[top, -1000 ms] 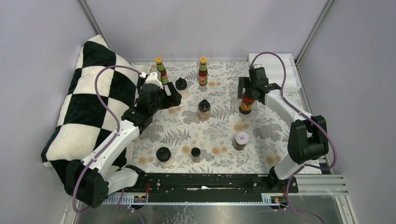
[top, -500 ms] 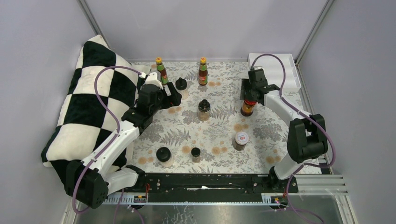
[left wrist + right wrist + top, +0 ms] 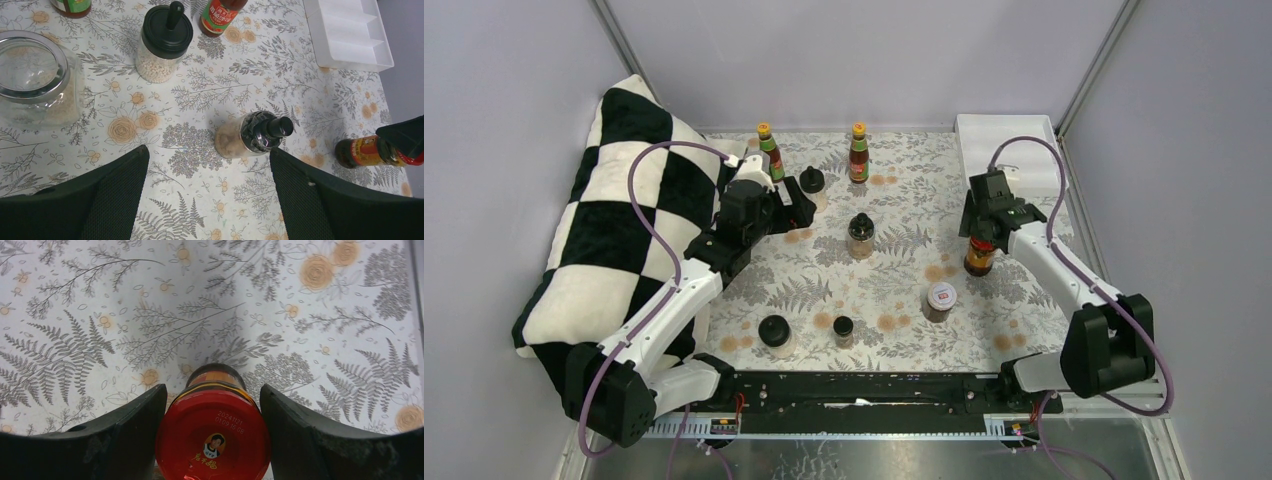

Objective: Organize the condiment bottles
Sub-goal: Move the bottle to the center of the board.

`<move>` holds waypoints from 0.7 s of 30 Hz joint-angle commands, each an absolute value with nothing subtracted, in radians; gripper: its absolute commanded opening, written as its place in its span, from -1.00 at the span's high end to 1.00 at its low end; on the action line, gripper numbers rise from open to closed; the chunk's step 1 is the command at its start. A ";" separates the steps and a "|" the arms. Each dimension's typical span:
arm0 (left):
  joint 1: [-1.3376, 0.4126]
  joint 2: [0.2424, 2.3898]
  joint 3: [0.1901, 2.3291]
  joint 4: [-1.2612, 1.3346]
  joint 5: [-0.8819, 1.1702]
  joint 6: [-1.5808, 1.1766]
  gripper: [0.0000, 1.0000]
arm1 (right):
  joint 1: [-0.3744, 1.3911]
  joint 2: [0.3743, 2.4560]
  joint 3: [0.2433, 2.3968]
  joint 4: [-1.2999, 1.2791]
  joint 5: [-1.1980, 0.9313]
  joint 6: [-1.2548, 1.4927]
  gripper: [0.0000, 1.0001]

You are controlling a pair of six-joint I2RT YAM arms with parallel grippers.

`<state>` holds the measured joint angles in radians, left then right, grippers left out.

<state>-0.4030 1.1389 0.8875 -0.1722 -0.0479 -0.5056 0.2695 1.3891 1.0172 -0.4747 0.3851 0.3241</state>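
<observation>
My right gripper is shut on a dark-sauce jar with a red lid, its fingers pressed to both sides of the lid at the table's right middle. My left gripper hangs open and holds nothing, just left of a grinder-topped jar. Beyond it stand a black-lidded jar of white grains and a clear-lidded jar. Two slim red-sauce bottles stand at the back. A white-lidded jar and two black-lidded jars sit toward the near edge.
A white rectangular tray with ribbed slots lies at the back right corner. A black-and-white checkered pillow fills the left side beside the left arm. The floral cloth covers the table.
The right gripper has shut on the red-lidded jar and carried it nearer and to the right, away from the tray. The left arm has stayed put.
</observation>
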 commanded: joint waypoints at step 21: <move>-0.400 1.144 0.876 -0.124 0.021 -0.545 -0.85 | 0.271 1.018 0.830 -0.531 0.650 0.516 -0.40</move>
<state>-0.4030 1.1393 0.8875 -0.1719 0.0048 -0.5339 0.2695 1.0756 0.8131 -0.5579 0.5709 0.4896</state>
